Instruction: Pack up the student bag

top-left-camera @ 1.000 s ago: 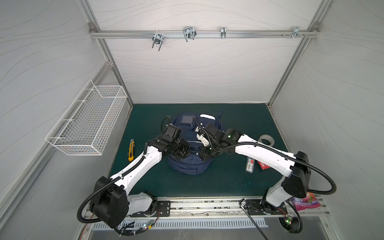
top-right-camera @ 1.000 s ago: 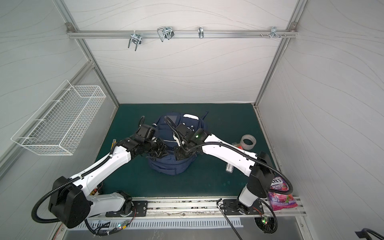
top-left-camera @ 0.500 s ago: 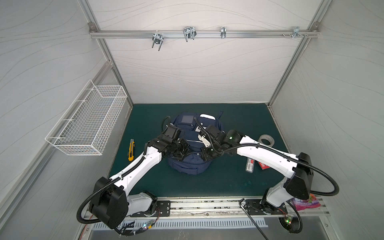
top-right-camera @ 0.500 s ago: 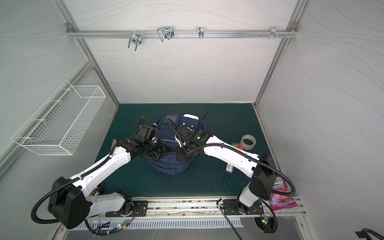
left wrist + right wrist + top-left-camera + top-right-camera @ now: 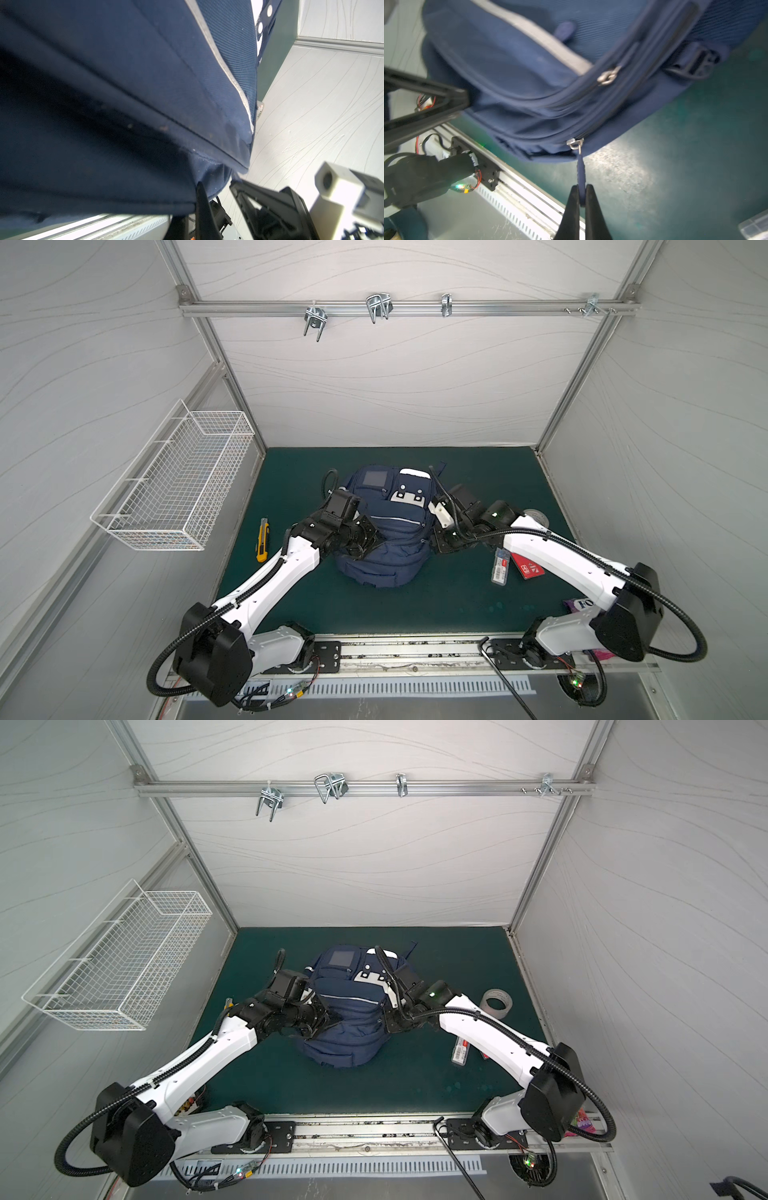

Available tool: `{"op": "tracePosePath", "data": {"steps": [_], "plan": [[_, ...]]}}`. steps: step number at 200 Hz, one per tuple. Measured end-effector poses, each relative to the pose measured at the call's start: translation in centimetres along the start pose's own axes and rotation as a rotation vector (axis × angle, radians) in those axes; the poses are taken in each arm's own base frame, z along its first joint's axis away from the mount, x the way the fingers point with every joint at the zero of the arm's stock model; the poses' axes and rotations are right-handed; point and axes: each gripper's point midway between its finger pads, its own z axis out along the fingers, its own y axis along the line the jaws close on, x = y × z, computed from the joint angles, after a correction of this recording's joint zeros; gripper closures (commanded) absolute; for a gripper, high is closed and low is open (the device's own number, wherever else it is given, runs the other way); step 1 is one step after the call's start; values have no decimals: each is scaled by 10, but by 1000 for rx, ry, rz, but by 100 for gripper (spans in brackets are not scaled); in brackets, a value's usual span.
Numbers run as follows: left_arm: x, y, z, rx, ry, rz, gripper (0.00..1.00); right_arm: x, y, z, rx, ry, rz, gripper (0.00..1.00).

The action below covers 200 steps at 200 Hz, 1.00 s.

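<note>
while the student bag (image 5: 386, 560) lies gripped, a purple packet (image 5: 579, 605) reads "fo".

Left pincer (image 5: 368, 546) tips lost in student bag (image 5: 395, 568) folds; purple packet (image 5: 577, 605) half under right arm (image 5: 561, 560).

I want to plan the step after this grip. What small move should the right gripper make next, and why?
Probably pull the zipper pull along its track to open the student bag: the right gripper is shut on that pull, and the left gripper pinches the bag's fabric, bracing it.
</note>
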Motion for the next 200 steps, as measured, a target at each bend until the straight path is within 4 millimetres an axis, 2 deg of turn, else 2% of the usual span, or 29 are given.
{"op": "tracePosePath", "data": {"steps": [53, 82, 138, 200], "plan": [[-1, 1, 0, 7, 7, 24, 100, -34, -44, 11, -9, -77, 58, 100], [0, 7, 4, 1, 18, 27, 100, -45, -59, 22, -27, -98, 67, 100], [1, 16, 8, 6, 23, 28, 100, -62, -77, 40, -25, -120, 75, 100], [1, 19, 11, 12, 32, 24, 100, -63, -79, 47, -31, -110, 75, 100]]}}
